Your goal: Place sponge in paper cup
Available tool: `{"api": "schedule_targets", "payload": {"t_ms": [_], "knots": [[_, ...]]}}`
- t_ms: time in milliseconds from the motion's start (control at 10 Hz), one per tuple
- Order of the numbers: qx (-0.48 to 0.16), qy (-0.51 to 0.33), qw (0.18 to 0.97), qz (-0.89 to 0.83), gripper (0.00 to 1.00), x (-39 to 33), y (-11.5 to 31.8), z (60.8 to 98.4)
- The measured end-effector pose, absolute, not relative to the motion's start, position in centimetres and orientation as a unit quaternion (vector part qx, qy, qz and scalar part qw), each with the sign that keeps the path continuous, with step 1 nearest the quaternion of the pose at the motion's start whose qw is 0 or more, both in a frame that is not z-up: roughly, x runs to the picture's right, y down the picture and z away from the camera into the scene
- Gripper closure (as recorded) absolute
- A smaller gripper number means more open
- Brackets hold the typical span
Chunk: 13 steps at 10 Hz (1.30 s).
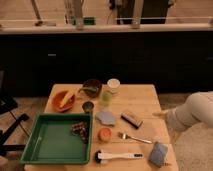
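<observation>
Camera view: small flat blue-grey rectangular sponge (159, 154) lies at the front right corner of the wooden bench (145, 97), beside a white-handled brush (120, 156). Short white paper cup (113, 84) stands upright at the back, just behind a translucent green cup (106, 96), well apart from the sponge. White arm's gripper (162, 115) hangs at the bench's right edge, jaws spread wide, holding nothing.

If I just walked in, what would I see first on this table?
Probably the big green tray at the front left corner of the table, with the orange bowl just behind it. Then the white robot arm on the right, its gripper by the table's right edge, apart from the blue sponge at the front right corner.
</observation>
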<state>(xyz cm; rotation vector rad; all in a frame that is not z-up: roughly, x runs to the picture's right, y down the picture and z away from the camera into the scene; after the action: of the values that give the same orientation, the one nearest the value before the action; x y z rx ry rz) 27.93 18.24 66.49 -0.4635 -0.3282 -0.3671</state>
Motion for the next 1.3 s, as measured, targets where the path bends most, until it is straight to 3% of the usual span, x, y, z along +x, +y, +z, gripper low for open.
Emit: {"api": "schedule_targets", "payload": {"t_ms": [600, 1300], "knots": [[-0.230, -0.165, 0.938, -0.198, 0.20, 27.7, 18.6, 66.8], [-0.257, -0.263, 0.884, -0.289, 0.20, 25.7, 25.0, 70.6]]}}
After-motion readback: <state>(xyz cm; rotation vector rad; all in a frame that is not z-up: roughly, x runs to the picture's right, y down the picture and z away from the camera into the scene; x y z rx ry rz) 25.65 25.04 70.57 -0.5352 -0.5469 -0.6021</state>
